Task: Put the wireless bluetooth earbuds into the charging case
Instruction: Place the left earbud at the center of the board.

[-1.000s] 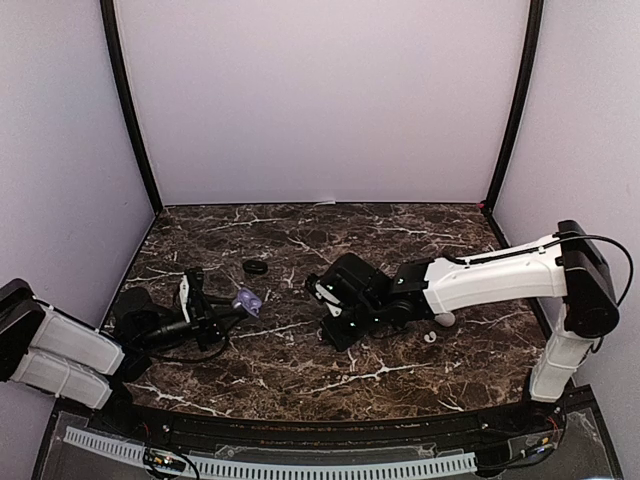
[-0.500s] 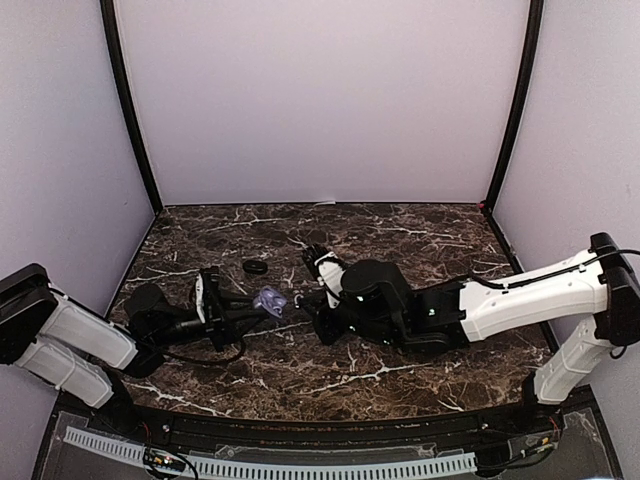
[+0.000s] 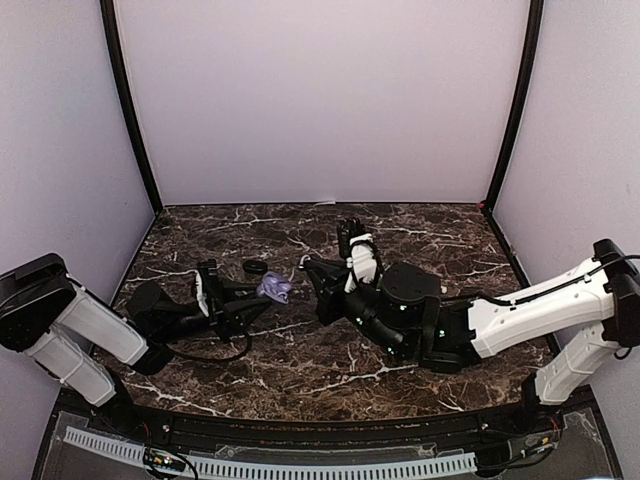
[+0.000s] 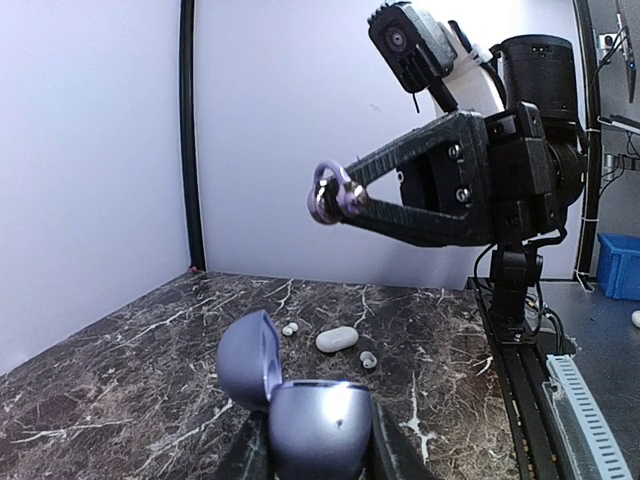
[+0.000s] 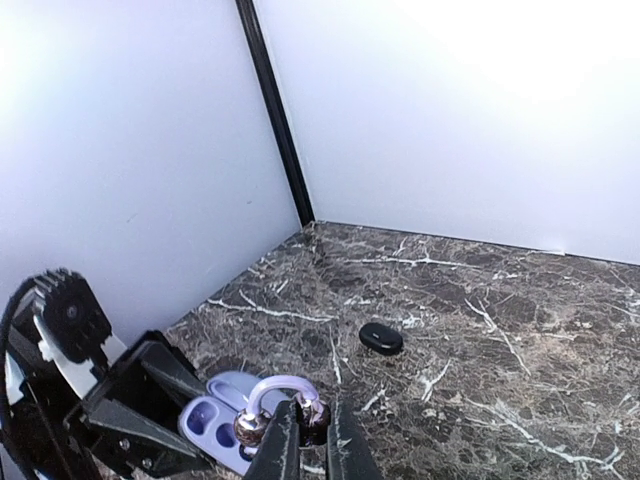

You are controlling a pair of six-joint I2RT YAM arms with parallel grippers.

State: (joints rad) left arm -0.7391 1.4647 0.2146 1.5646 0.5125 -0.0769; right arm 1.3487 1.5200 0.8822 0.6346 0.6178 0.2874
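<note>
My left gripper (image 4: 318, 442) is shut on a lavender charging case (image 4: 310, 420), whose lid (image 4: 248, 358) is hinged open to the left. The top view shows the case (image 3: 273, 290) held well above the table. The right wrist view shows its two empty wells (image 5: 213, 427). My right gripper (image 5: 308, 428) is shut on a lavender clip-style earbud (image 5: 282, 388) with two shiny bulbs. From the left wrist, that earbud (image 4: 328, 194) hangs above and beyond the case, apart from it. In the top view the right gripper (image 3: 308, 270) sits just right of the case.
A small black oval case (image 3: 256, 267) lies on the marble behind the left gripper. A white oval case (image 4: 337, 339) and two tiny white buds (image 4: 289, 328) (image 4: 368, 359) lie farther right. Black posts and pale walls close in the table.
The right arm has swung left and back, carrying the earbud up to the case. The left gripper has moved the open case rightward and a little back.
</note>
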